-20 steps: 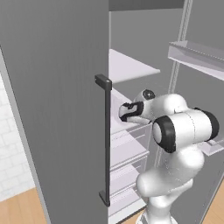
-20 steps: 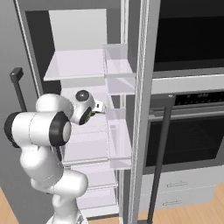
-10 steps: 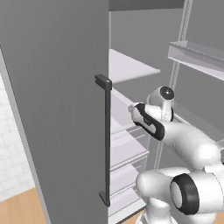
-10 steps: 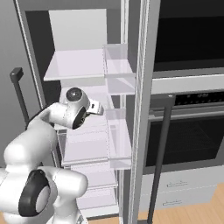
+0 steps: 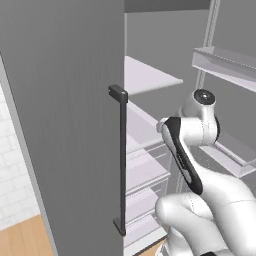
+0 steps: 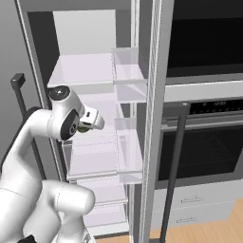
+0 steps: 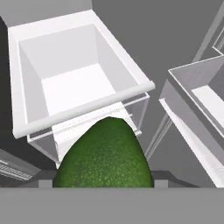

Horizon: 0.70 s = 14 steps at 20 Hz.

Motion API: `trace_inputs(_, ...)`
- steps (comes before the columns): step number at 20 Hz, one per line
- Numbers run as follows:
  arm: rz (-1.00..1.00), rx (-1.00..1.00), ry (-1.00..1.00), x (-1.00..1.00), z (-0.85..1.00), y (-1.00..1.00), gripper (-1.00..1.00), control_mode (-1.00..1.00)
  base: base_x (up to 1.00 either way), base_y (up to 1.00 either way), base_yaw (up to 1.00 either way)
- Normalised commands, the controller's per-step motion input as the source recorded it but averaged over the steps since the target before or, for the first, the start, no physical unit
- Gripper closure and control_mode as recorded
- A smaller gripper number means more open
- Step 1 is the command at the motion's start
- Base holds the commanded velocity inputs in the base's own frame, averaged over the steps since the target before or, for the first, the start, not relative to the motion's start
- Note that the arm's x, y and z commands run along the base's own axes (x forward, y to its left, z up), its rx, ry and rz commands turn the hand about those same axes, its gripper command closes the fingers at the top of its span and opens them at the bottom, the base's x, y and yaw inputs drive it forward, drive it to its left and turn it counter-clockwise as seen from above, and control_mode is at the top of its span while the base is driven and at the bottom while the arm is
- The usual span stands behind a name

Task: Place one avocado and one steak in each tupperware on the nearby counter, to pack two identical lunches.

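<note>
Gripping avocado (image 7: 104,155), gripper (image 6: 90,124) jaws clamped on it; fridge drawer (image 7: 78,74) rim at 12 o'clock, door bin (image 7: 197,100) edge at 3 o'clock.

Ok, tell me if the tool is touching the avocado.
Touching: in the hand view the avocado sits at the tool, wedged between its finger tips.

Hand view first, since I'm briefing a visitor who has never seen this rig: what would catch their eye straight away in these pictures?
The green avocado looms large at the bottom of the hand view, held in the hand, with an empty white fridge drawer beyond it. In the right base view the white arm reaches into the open fridge, whose pale shelves look bare. Right of the fridge stands a dark built-in oven.
</note>
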Motion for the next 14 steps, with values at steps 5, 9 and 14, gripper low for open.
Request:
trace_inputs(5, 0.00, -0.12, -0.01, -1.00, 0.00, 0.01, 1.00, -1.00, 0.00, 0.00, 0.00)
trace_inputs(9, 0.07, 0.08, -0.10, -0.98, 0.01, 0.12, 1.00, -1.00, 0.00, 0.00, 0.00)
trace_inputs(14, 0.12, 0.00, -0.02, -0.73, 0.14, 0.36, 1.00, -1.00, 0.00, 0.00, 0.00)
